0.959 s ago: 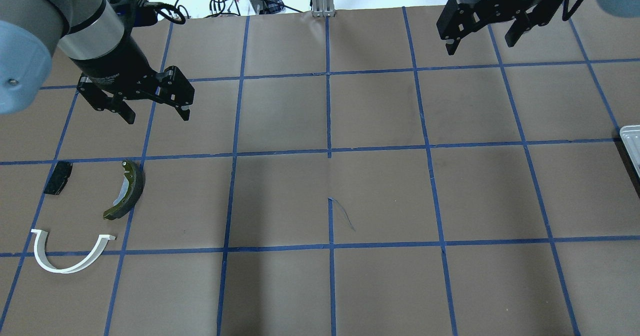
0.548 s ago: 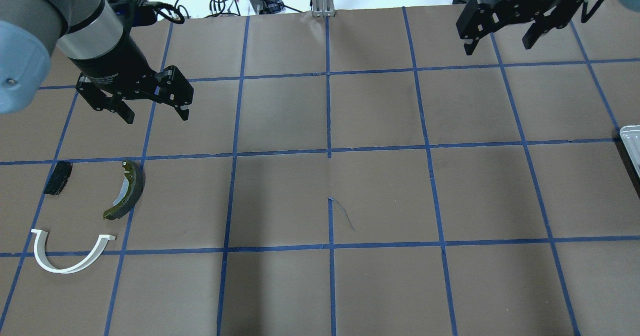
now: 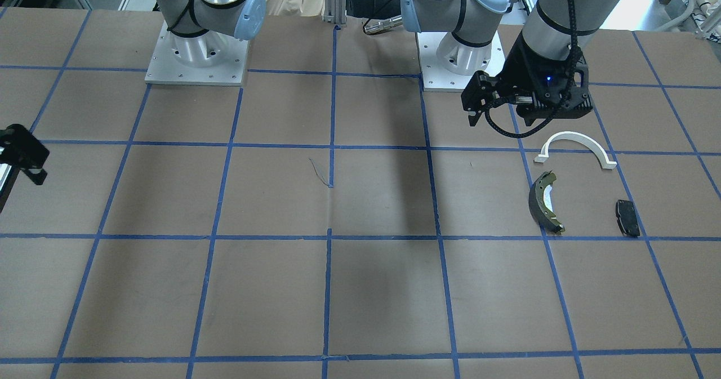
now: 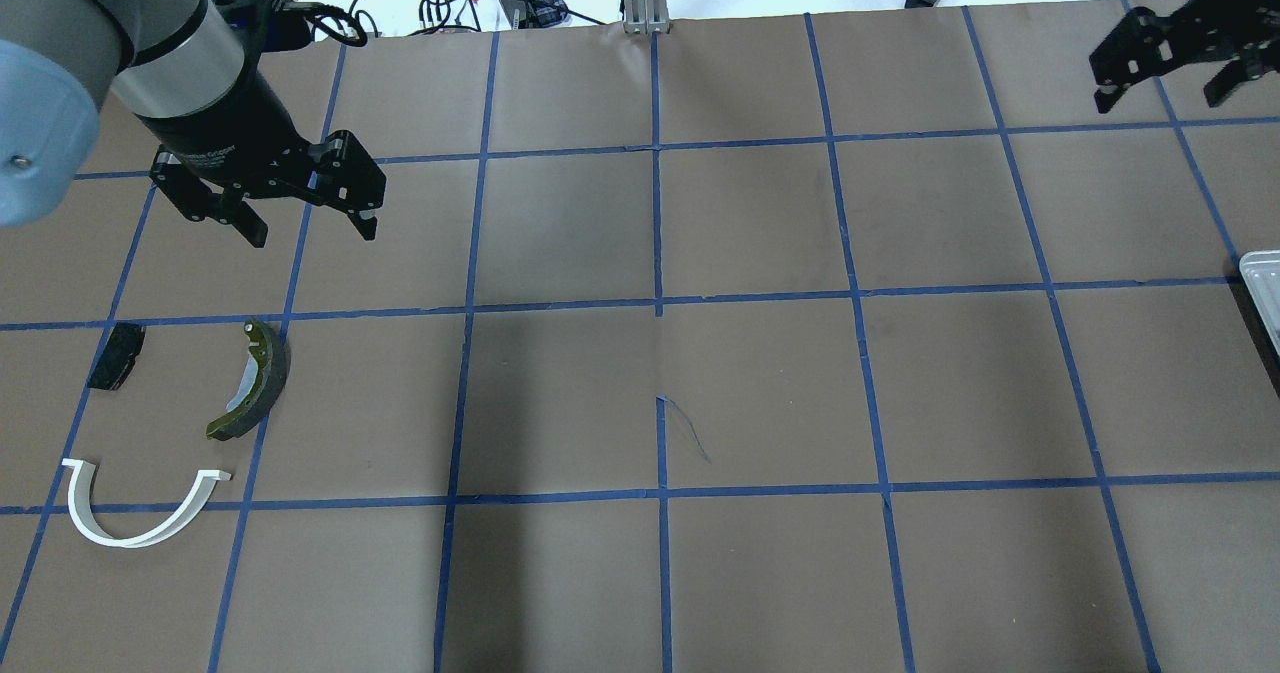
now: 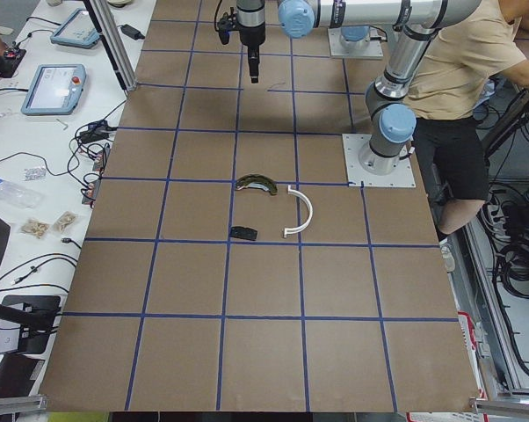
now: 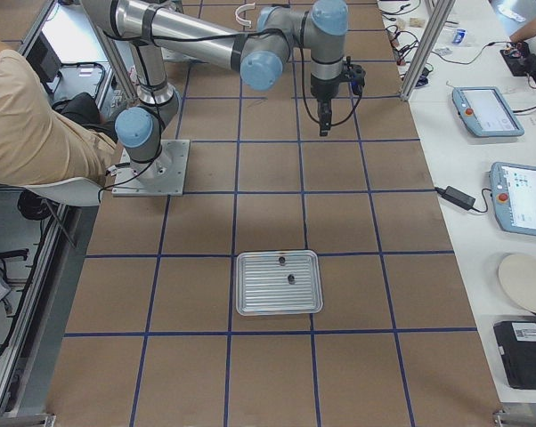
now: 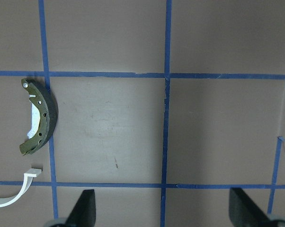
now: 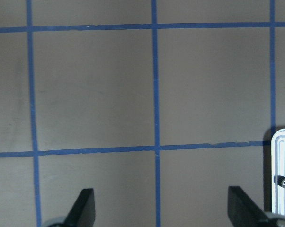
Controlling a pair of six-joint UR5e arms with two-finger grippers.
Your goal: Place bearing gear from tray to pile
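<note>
Bearing gear is in no jaws yet. I judge it to be one of two small dark parts [image 6: 290, 278] lying in the silvery tray [image 6: 259, 301], though they are too small to tell which. The right gripper [image 4: 1156, 101] has its jaws spread wide and empty above the bare table [image 4: 760, 403]. The tray's edge sits just at the side of its wrist view, which reads as an approach for the pick. The left gripper [image 4: 315, 236] hovers, jaws equally open and empty, near the pile [image 4: 268, 383] of brake shoe [image 3: 535, 201], black pad [image 3: 628, 217] and white arch piece [image 3: 572, 137]. Tray and pile sit at opposite ends of the table, so a long carry or hand-over seems likely.
</note>
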